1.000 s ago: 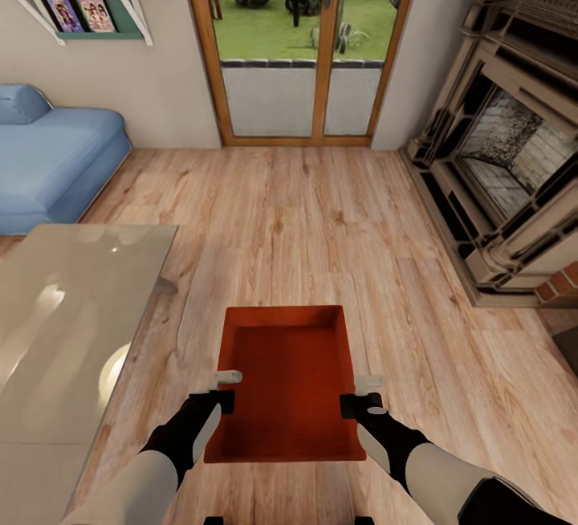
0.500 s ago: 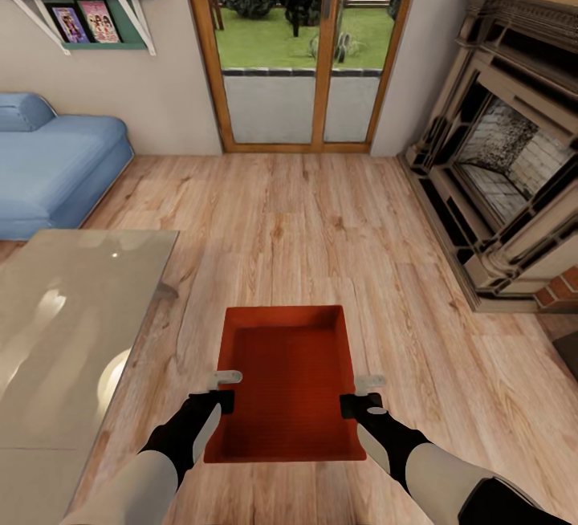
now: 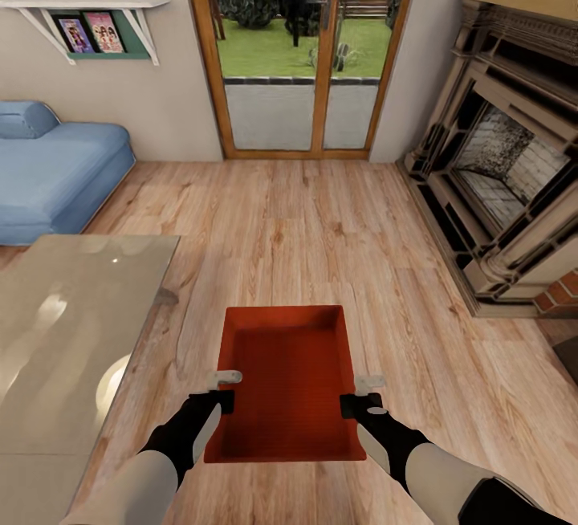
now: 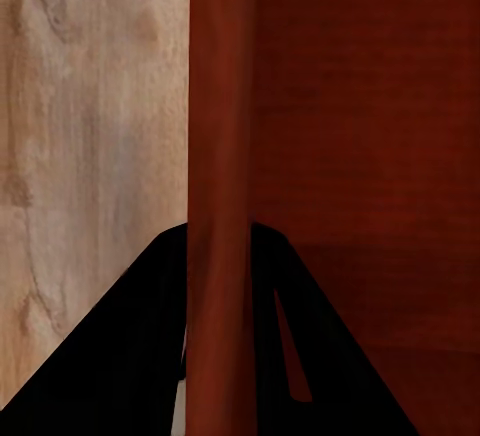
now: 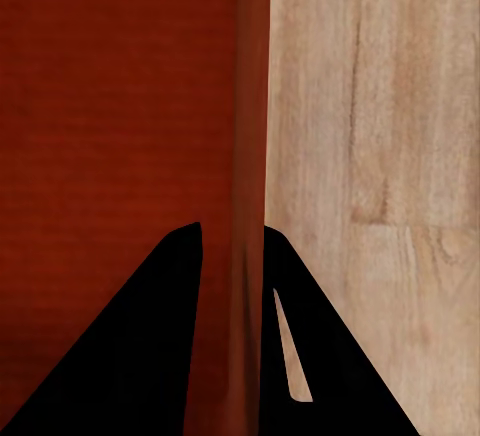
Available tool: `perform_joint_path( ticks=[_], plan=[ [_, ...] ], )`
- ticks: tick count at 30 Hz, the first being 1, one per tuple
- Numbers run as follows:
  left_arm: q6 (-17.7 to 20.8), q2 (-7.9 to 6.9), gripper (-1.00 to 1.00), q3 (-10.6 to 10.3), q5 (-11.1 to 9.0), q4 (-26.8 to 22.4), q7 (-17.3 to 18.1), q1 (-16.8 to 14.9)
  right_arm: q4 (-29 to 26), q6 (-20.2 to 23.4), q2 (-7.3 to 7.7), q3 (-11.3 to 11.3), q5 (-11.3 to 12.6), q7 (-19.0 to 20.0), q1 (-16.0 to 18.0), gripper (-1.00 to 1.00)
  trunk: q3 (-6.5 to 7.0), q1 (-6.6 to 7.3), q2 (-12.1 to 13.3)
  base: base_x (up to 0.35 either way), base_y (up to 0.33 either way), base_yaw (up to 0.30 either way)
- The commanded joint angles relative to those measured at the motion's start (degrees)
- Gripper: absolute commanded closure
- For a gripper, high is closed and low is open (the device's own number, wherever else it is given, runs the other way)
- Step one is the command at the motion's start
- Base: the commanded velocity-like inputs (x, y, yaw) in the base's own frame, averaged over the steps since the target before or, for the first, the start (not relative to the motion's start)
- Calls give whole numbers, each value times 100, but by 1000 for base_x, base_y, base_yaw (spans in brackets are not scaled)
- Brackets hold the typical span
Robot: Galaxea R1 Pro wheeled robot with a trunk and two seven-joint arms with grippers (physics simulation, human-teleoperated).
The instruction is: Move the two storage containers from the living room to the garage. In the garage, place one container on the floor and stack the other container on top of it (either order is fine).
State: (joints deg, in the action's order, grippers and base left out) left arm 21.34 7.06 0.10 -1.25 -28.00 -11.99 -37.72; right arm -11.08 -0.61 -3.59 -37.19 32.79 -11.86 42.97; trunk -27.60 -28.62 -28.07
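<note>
Light wood-plank floor (image 3: 321, 236) of the living room underfoot, running to wood-framed glass doors (image 3: 301, 59) in the far wall, green lawn beyond the panes. Tall stone-and-brick fireplace (image 3: 514, 156) along the right side. Blue cushioned sofa (image 3: 56, 172) against the far wall, left of the doors, below a white bracket shelf (image 3: 88, 15) with two bright picture cards. Pale glossy glass tabletop (image 3: 64, 348) in the near left corner, just beside the left arm.

Orange-red rectangular topless storage container (image 3: 285, 384) at the centre foreground, held level between both arms above the planks, open side up, nothing inside. Long walls toward the grippers, short walls near and far.

Left gripper (image 3: 223, 390) clamped onto the container's left wall, about midway along: in the left wrist view, thin red wall (image 4: 220, 156) pinched between two black fingers (image 4: 130, 356), one outside over the wood, one inside over the red bottom. Right gripper (image 3: 361, 395) gripping the right wall likewise: in the right wrist view, wall edge (image 5: 250, 136) running between the black fingers (image 5: 330, 356), red interior on one side, planks on the other.
</note>
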Motion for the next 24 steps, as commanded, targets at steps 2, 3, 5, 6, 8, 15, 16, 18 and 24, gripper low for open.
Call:
perform_joint_path(
  ticks=[2,3,5,6,8,15,16,18,24],
  plan=[
    [54,-64,100,-1,73,216,-49,2,-17,-19,95,174,-88,-133,10,100,12,-3,-8,0,0,0],
    [54,-64,100,-1,73,216,-49,2,-17,-19,95,175,-88,-133,10,100,21,-3,-8,0,0,0],
    [54,-64,100,-1,73,216,-49,2,-17,-19,95,176,-88,-133,10,100,39,-3,-8,0,0,0],
    [54,-64,100,-1,73,216,-49,2,-17,-19,95,176,-88,-133,10,100,47,-3,-8,0,0,0],
    [54,-64,100,-1,73,216,-49,2,-17,-19,95,176,-88,-133,10,100,65,-3,-8,0,0,0],
    [54,-64,100,-1,73,216,-55,2,-17,-19,95,177,-88,-133,10,100,127,-3,-8,0,0,0],
    [54,-64,100,-1,73,216,-54,4,-17,-19,95,177,-88,-133,10,100,136,-3,-8,0,0,0],
    [54,-64,100,-1,73,216,-51,3,-17,-19,96,177,-88,-133,10,100,153,-3,-8,0,0,0],
    [54,-64,100,-1,73,216,-49,2,-17,-19,95,177,-88,-133,10,100,207,-3,-8,0,0,0]
  ],
)
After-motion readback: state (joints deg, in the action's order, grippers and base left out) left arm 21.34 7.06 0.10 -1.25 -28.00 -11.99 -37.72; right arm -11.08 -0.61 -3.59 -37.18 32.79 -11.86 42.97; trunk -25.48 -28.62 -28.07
